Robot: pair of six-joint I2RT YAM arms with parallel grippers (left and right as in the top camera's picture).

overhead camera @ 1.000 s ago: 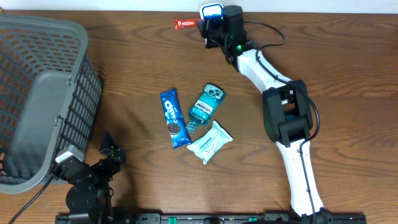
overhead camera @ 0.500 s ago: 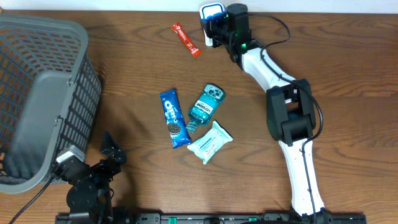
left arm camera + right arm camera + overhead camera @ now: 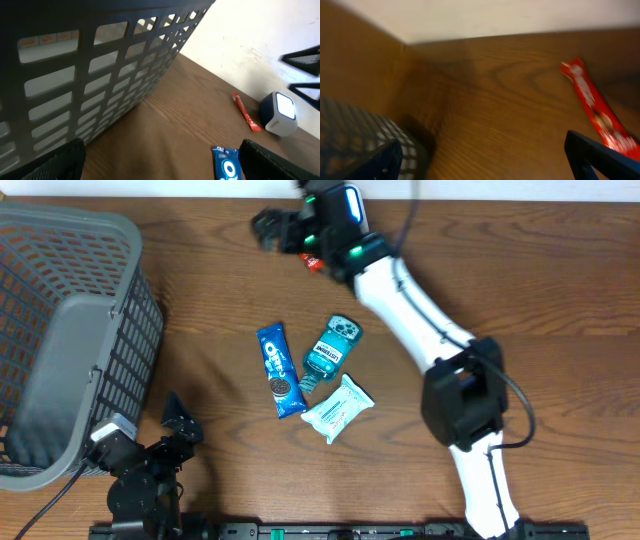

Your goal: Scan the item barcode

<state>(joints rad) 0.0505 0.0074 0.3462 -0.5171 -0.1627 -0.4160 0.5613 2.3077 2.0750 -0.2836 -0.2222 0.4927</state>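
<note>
Plain wooden desk pushed up against a white wall, with the little scanner at the back edge, so I'll place everything off that.

The red snack bar is lying flat on the desk just beside the scanner, on the basket side. The right fingers are spread wide with nothing between them. The bar isn't in the gap either. It's off to one side, with its long axis slanting so the lower end runs toward one finger. From overhead most of it is tucked under the right wrist.

The left fingers are wide apart too, parked well away from the scanner at the near edge by the basket. So the right arm is way closer, and my guess is any re-grab is its job.

Count:
- one snack bar
- one Oreo pack
- one mouthwash bottle
- one wipes pack
- one basket
- one scanner

The Oreo pack, bottle and wipes are bunched together well apart from the scanner.
</note>
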